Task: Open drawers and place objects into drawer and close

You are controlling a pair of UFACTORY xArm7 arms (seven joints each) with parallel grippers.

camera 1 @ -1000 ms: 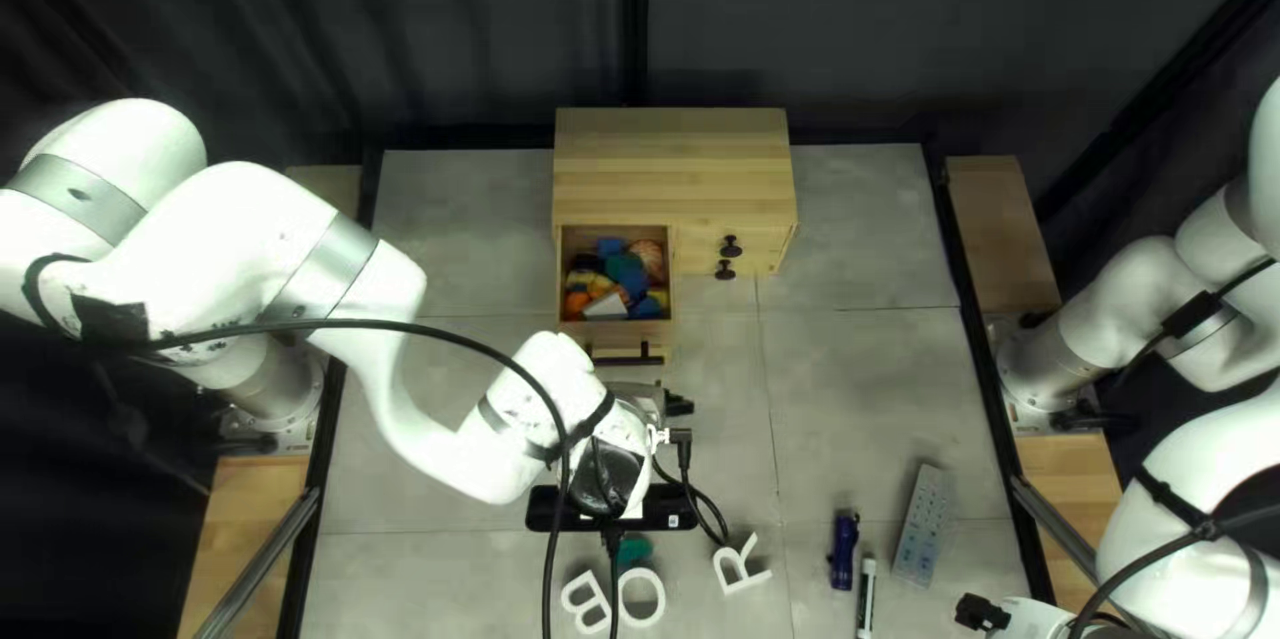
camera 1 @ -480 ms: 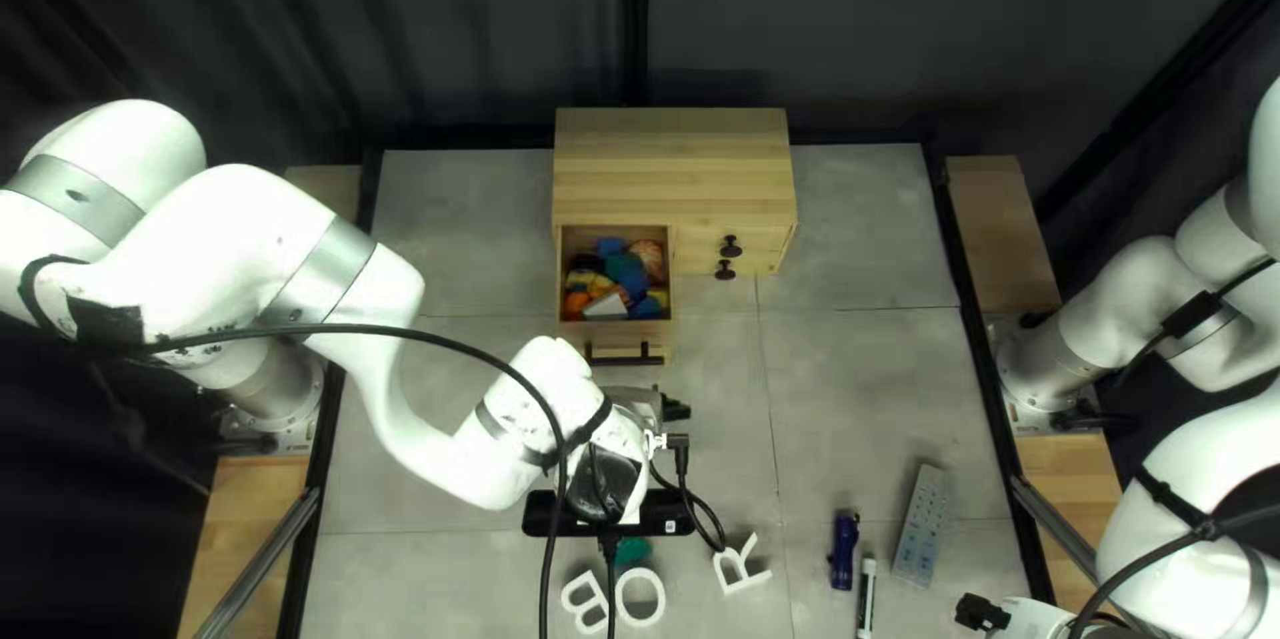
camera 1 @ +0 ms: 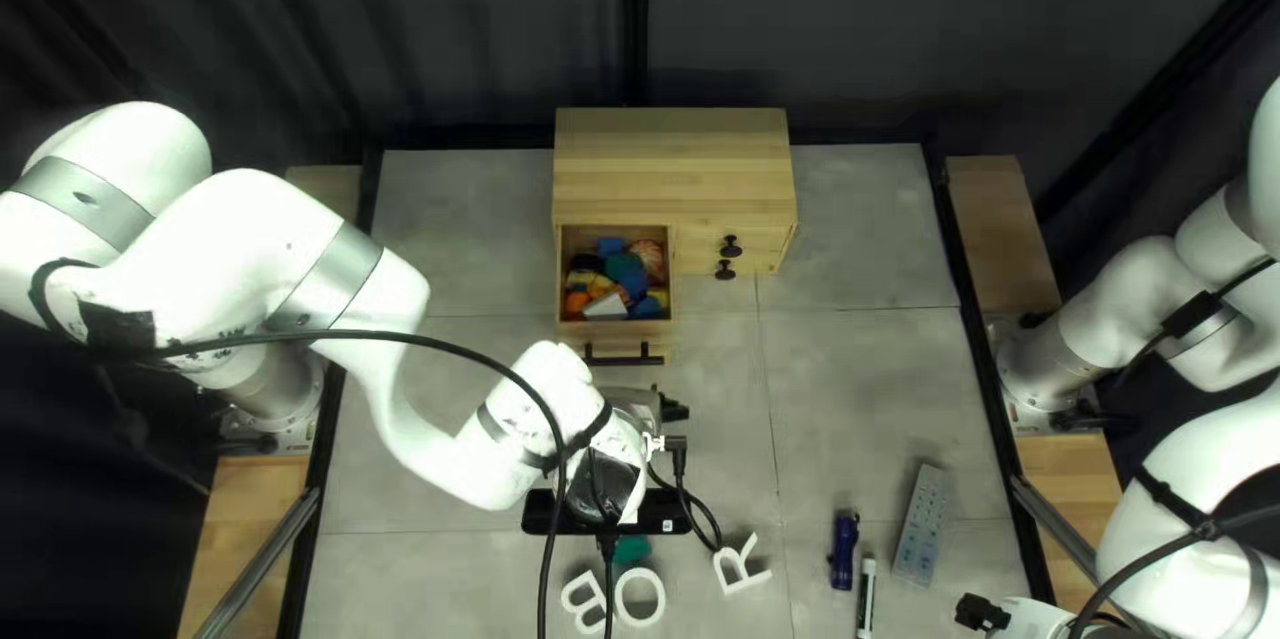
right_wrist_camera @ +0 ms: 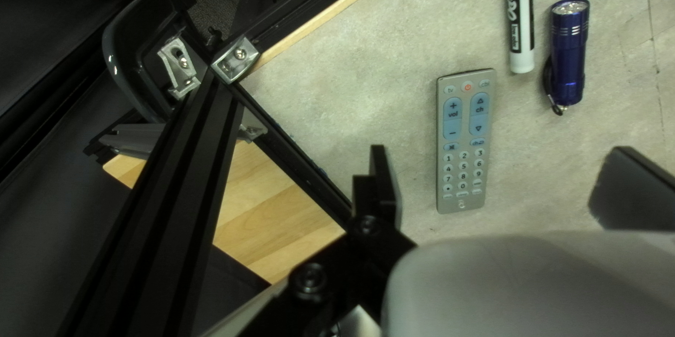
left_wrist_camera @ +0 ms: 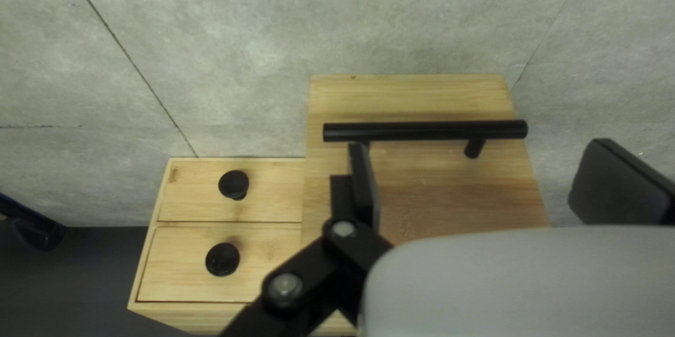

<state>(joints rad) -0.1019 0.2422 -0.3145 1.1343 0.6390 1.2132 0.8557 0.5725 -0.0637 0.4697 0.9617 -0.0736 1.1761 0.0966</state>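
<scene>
- Drawer (camera 1: pixel 594 330) stands open at the front of the cabinet (camera 1: pixel 674 166), by the far edge of the worktop (camera 1: pixel 867 386); we see colourful items (camera 1: pixel 627 268) inside.
- Our left gripper (camera 1: pixel 672 411) is spread wide, facing the black handle (left_wrist_camera: pixel 425 131).
- Our right gripper (camera 1: pixel 983 612) is also wide, remote (right_wrist_camera: pixel 465 143) ahead.
- Flashlight (camera 1: pixel 844 550) and marker (camera 1: pixel 867 596) lie toward the near right corner.

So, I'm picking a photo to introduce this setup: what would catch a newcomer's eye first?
Probably the open drawer near the middle of the top left view, holding a jumble of blue, orange and yellow things. Next, the big white left arm sweeping in from that view's left, and the white letters near its bottom edge.
</scene>
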